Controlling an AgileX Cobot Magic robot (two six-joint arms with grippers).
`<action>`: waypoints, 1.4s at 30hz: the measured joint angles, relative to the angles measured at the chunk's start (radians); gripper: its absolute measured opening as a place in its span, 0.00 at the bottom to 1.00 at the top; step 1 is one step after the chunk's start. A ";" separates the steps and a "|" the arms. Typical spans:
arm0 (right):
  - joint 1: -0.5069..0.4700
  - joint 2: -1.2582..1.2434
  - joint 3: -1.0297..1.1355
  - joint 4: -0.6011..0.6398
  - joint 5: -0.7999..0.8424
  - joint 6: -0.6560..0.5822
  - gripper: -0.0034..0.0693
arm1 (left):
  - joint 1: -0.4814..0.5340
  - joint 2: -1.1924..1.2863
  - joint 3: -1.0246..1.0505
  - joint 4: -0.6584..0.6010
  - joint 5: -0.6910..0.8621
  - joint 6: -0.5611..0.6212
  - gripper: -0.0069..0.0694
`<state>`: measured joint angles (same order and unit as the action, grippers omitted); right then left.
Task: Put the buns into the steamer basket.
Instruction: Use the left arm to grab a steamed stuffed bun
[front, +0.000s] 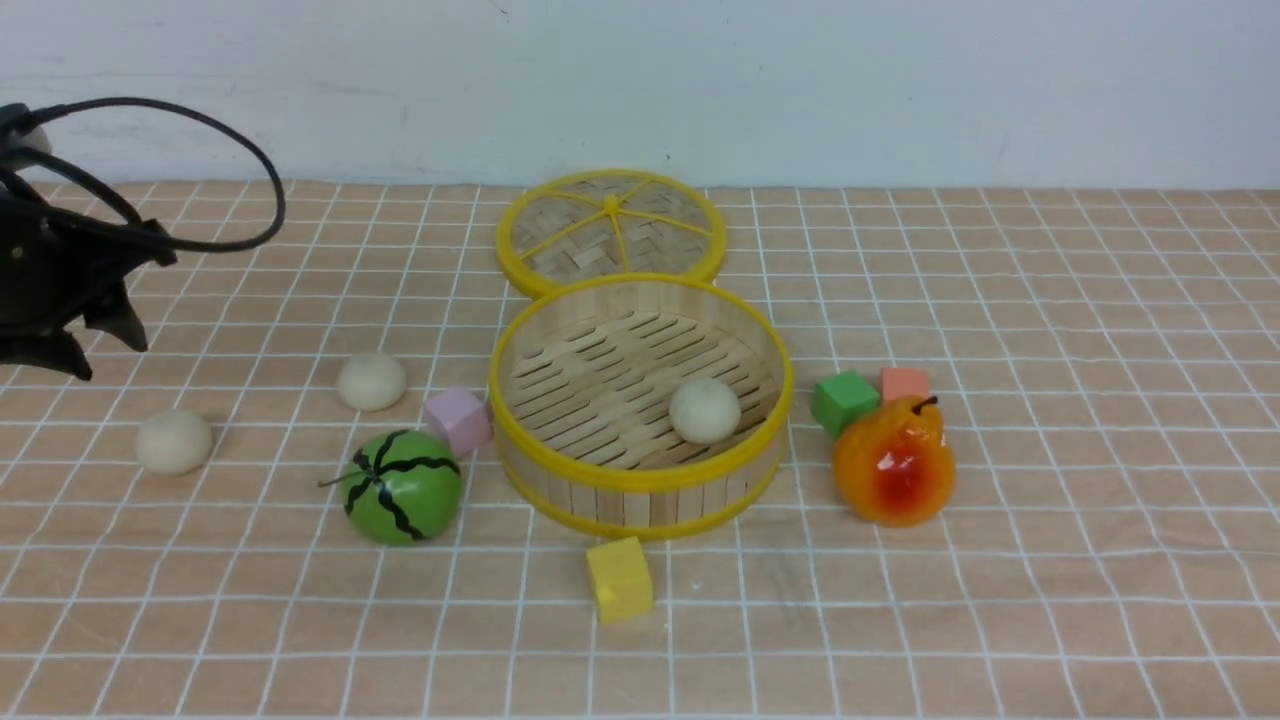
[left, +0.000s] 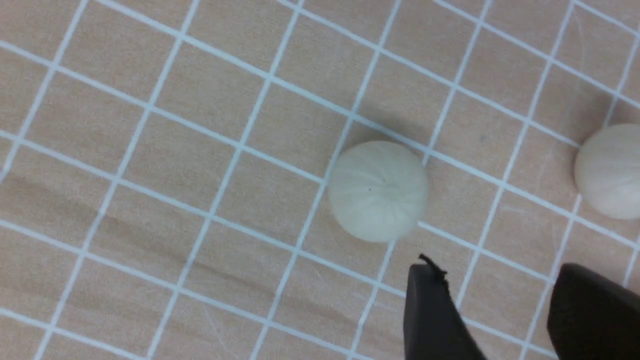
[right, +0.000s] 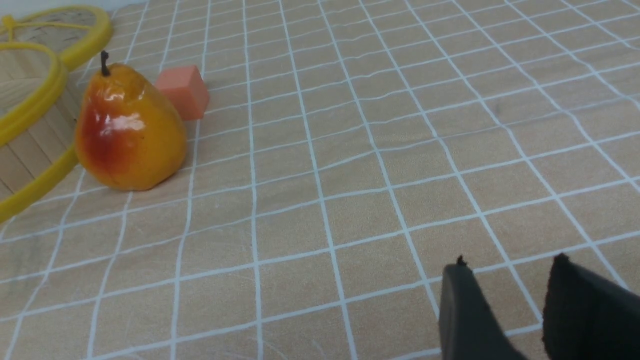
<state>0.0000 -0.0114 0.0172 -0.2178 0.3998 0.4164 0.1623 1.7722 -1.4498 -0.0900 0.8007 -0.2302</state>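
The steamer basket (front: 640, 505) stands mid-table with one bun (front: 705, 410) on its slatted floor. Two more buns lie on the cloth to its left, one at the far left (front: 175, 441) and one nearer the basket (front: 372, 381). My left gripper (front: 105, 355) hovers open and empty above and behind the far-left bun. In the left wrist view, that bun (left: 378, 191) lies just beyond the open gripper (left: 500, 280), and the second bun (left: 610, 172) shows at the edge. My right gripper (right: 510, 267) is open and empty over bare cloth; it is out of the front view.
The woven lid (front: 610, 230) lies behind the basket. A green watermelon ball (front: 402, 487) and a pink cube (front: 457, 420) sit left of the basket, and a yellow cube (front: 620, 578) in front. A pear (front: 893, 460), a green cube (front: 844, 401) and an orange cube (front: 905, 383) sit to its right.
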 joint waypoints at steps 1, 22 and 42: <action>0.000 0.000 0.000 0.000 0.000 0.000 0.38 | 0.000 0.014 0.000 -0.003 -0.008 0.000 0.52; 0.000 0.000 0.000 0.000 0.000 0.000 0.38 | 0.000 0.217 0.000 0.029 -0.146 -0.002 0.52; 0.000 0.000 0.000 0.000 0.000 0.000 0.38 | -0.009 0.180 -0.070 -0.033 -0.014 0.018 0.08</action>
<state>0.0000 -0.0114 0.0172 -0.2178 0.3998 0.4164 0.1531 1.9519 -1.5200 -0.1229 0.7870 -0.2124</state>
